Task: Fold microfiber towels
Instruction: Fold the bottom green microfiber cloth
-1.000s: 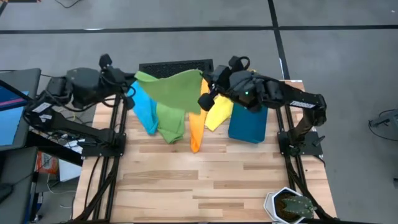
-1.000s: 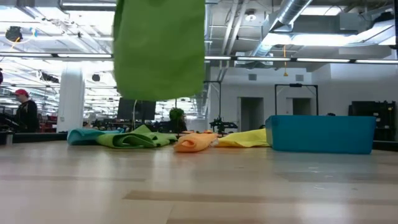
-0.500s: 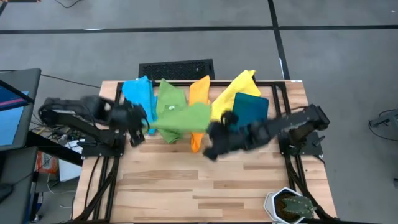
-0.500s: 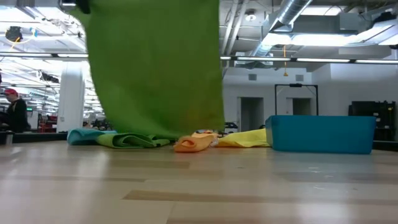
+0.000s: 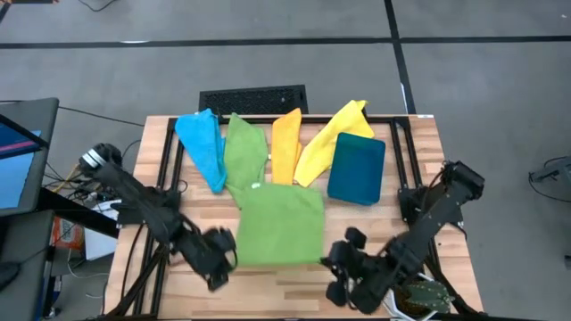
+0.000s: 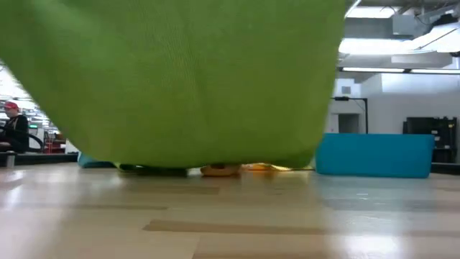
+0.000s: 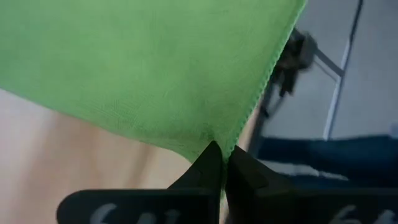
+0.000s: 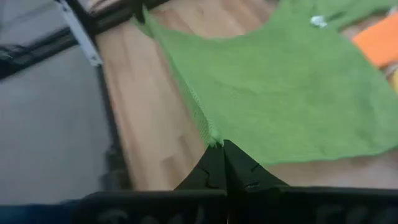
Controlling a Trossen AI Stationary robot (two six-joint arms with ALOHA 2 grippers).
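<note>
Nearest me, I have the left gripper (image 5: 217, 259) and the right gripper (image 5: 343, 266) down at the front edge of the pale butcher-block wooden table (image 5: 196, 285), each clenched on one near corner of a square bright green microfiber towel (image 5: 280, 224). In the left wrist view the dark fingers (image 7: 208, 165) pinch the cloth right at its stitched hem; the right wrist view shows the same, fingertips (image 8: 217, 163) nipped on the very corner.

The towel stretches between the two grippers and runs back across the middle of the table, its near edge lifted off the wood, so from the low view it hangs like a curtain. I judge it light, limp and not slippery: it sags where unsupported, holds no shape of its own, and will drape wherever I lay it. Corners and hem are the places to hold, since a pinch mid-cloth would only bunch it. Keeping both corners level and taut should let it settle flat for folding.

Farther back, four more cloths fan out side by side: a light blue towel (image 5: 203, 146), a second green towel (image 5: 242, 152), an orange towel (image 5: 285, 147) and a yellow towel (image 5: 327, 140). Just beside the yellow one sits a rigid dark teal rectangular bin (image 5: 357, 168). Beyond the table, in the room, a person (image 6: 13, 128) stands far off.
</note>
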